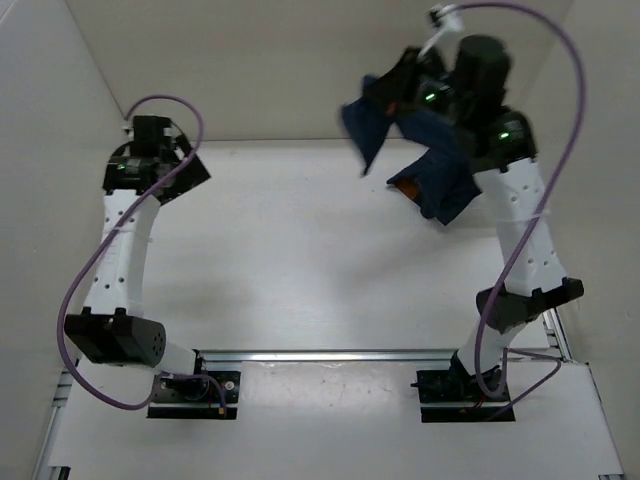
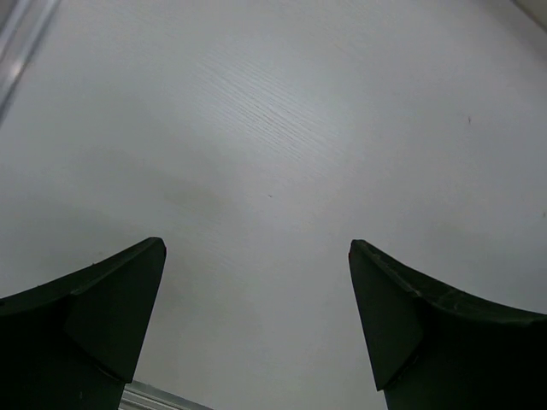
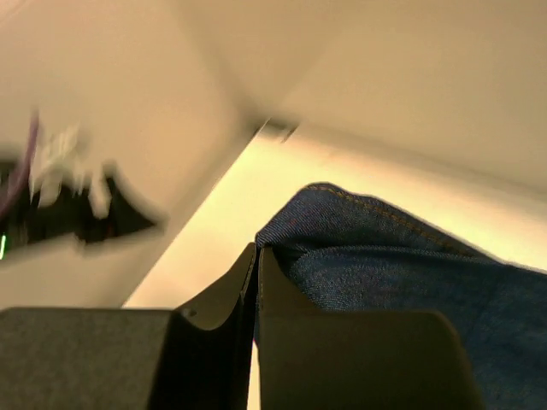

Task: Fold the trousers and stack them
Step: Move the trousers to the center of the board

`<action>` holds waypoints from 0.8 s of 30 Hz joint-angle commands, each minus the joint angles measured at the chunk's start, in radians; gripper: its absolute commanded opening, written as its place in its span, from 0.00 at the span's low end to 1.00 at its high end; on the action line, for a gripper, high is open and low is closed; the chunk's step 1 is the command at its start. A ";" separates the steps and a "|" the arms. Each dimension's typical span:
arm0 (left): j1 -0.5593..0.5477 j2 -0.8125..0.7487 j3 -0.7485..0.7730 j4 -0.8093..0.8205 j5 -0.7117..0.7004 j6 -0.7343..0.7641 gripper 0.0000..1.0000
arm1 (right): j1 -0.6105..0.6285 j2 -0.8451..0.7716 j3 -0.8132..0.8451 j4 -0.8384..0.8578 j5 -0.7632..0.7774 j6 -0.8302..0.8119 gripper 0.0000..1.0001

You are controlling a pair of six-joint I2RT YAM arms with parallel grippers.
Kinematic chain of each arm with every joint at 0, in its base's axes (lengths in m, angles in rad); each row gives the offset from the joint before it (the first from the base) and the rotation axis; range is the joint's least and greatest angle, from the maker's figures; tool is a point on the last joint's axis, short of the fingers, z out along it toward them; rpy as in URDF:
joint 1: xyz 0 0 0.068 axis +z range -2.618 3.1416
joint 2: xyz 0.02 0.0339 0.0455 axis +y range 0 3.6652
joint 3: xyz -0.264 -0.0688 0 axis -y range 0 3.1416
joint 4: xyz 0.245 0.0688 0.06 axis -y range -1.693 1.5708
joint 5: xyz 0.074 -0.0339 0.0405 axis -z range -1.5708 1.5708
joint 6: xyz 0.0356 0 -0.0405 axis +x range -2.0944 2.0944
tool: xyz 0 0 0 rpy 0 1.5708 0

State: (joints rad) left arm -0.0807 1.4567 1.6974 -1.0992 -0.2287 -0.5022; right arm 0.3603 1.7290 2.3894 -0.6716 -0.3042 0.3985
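Note:
The trousers (image 1: 440, 185) are dark blue denim, bunched and lifted off the table at the back right, with one flap (image 1: 362, 130) hanging out to the left. My right gripper (image 1: 392, 88) is raised high and shut on an edge of them. In the right wrist view its jaws (image 3: 257, 249) are pressed together on the denim's stitched edge (image 3: 402, 256), which spreads to the right. My left gripper (image 1: 186, 166) hovers at the back left, open, with only the bare white table (image 2: 273, 171) between its fingers (image 2: 256, 246).
White walls (image 1: 250, 60) enclose the table (image 1: 300, 250) at the back and sides. An aluminium rail (image 1: 330, 354) runs across near the arm bases. Purple cables (image 1: 85, 290) loop beside both arms.

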 commanded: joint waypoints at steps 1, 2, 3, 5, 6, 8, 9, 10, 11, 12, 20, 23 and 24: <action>0.139 -0.093 0.061 -0.103 0.049 -0.052 1.00 | 0.247 -0.038 -0.206 -0.010 0.074 -0.047 0.00; 0.200 -0.110 0.070 -0.103 0.049 -0.052 1.00 | 0.337 -0.057 -0.255 -0.010 0.127 -0.026 0.00; 0.225 -0.119 0.070 -0.117 0.058 -0.052 1.00 | 0.368 -0.057 -0.348 0.001 0.128 -0.026 0.09; 0.263 -0.136 0.070 -0.117 0.077 -0.052 1.00 | 0.423 -0.078 -0.398 -0.031 0.128 -0.026 0.48; 0.275 -0.151 0.061 -0.117 0.087 -0.052 1.00 | 0.434 -0.091 -0.416 -0.051 0.167 -0.053 0.65; 0.275 -0.164 0.039 -0.087 0.110 -0.021 1.00 | 0.422 -0.163 -0.482 -0.106 0.270 -0.064 0.89; 0.275 -0.173 0.024 -0.087 0.152 0.002 1.00 | 0.399 -0.198 -0.518 -0.106 0.305 -0.064 0.92; 0.275 -0.173 -0.011 -0.073 0.181 0.019 1.00 | 0.323 -0.235 -0.554 -0.106 0.325 -0.055 0.92; 0.262 -0.173 -0.034 -0.058 0.216 0.037 1.00 | 0.271 -0.303 -0.591 -0.106 0.339 -0.043 0.89; 0.247 -0.173 -0.056 -0.035 0.268 0.071 1.00 | 0.212 -0.336 -0.672 -0.106 0.350 -0.020 0.84; -0.161 -0.075 -0.303 0.085 0.390 0.027 1.00 | -0.299 -0.332 -0.906 -0.128 0.285 -0.018 0.99; -0.321 -0.010 -0.344 0.148 0.378 -0.018 1.00 | -0.311 -0.220 -0.905 -0.111 0.174 -0.030 0.99; -0.352 0.010 -0.344 0.157 0.368 -0.027 1.00 | -0.311 -0.194 -0.904 -0.097 0.162 -0.030 0.99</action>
State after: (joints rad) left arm -0.3275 1.4708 1.3602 -1.0111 0.1074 -0.4820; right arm 0.0467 1.4399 1.5074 -0.7830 -0.0315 0.3882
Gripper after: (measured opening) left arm 1.000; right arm 0.988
